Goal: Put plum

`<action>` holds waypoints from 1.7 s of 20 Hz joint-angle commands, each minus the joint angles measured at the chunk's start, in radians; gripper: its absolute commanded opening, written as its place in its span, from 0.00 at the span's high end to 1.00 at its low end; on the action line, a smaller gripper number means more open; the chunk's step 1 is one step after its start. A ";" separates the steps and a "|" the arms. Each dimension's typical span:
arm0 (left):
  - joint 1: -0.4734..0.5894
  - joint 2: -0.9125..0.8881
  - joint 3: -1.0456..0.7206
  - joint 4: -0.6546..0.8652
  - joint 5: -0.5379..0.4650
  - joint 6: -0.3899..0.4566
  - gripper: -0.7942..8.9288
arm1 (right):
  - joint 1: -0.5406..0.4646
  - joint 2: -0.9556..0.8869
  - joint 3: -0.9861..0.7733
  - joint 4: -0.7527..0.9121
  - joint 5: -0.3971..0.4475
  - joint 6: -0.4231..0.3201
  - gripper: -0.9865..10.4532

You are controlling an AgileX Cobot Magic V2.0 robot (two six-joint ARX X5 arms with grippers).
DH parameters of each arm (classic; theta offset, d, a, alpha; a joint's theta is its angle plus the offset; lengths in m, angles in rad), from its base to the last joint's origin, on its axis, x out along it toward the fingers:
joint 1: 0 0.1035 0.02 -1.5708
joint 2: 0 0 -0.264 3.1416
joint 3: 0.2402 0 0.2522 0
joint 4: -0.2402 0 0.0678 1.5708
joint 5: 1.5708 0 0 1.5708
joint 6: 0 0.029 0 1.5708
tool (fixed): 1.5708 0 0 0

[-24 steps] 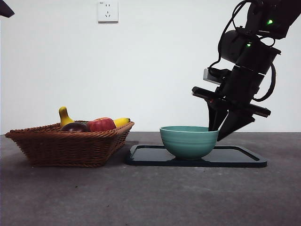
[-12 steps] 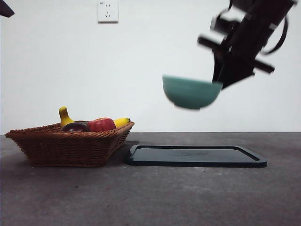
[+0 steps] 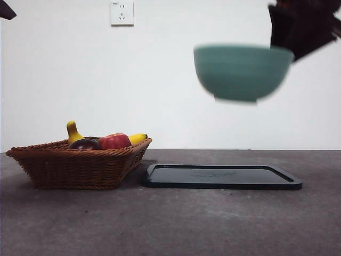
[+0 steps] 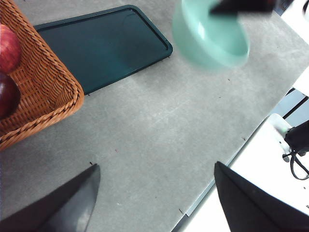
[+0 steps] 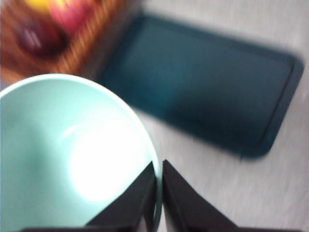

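The plum (image 3: pixel 84 144) is dark maroon and lies in the wicker basket (image 3: pixel 74 165) at the left, beside the red apple (image 3: pixel 114 141) and a yellow banana (image 3: pixel 137 138). It also shows in the left wrist view (image 4: pixel 7 95) and, blurred, in the right wrist view (image 5: pixel 36 38). My right gripper (image 5: pixel 159 186) is shut on the rim of the green bowl (image 3: pixel 241 72) and holds it high above the dark tray (image 3: pixel 221 176). The bowl (image 5: pixel 67 159) is empty. My left gripper (image 4: pixel 154 198) is open and empty, high above the table near its front edge.
A yellow gourd-like fruit (image 3: pixel 72 132) stands at the back of the basket. The dark tray (image 4: pixel 101 46) lies bare to the right of the basket. A wall socket (image 3: pixel 122 12) is on the white wall behind.
My right gripper has lifted the green bowl off the tray, up and toward the right. The basket, fruit and tray have not moved.
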State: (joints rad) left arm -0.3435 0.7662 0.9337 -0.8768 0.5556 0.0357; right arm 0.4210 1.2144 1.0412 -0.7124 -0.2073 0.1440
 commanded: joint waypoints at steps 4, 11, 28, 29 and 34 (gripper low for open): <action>-0.004 0.005 0.013 0.009 0.006 0.008 0.53 | 0.094 0.023 -0.171 0.164 0.011 0.070 0.91; -0.004 0.005 0.013 0.009 0.006 0.008 0.53 | 0.167 0.150 -0.230 0.299 0.080 0.100 0.91; -0.004 0.005 0.013 0.005 0.006 0.008 0.53 | 0.198 0.221 -0.230 0.286 0.130 0.106 0.67; -0.004 0.005 0.013 0.005 0.006 0.008 0.53 | 0.198 0.213 -0.228 0.286 0.130 0.106 0.67; -0.004 0.005 0.013 0.006 0.006 0.008 0.53 | 0.198 0.074 -0.190 0.240 0.131 0.102 0.67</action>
State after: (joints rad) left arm -0.3435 0.7666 0.9337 -0.8795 0.5556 0.0357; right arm 0.6098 1.2861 0.8284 -0.4824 -0.0784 0.2401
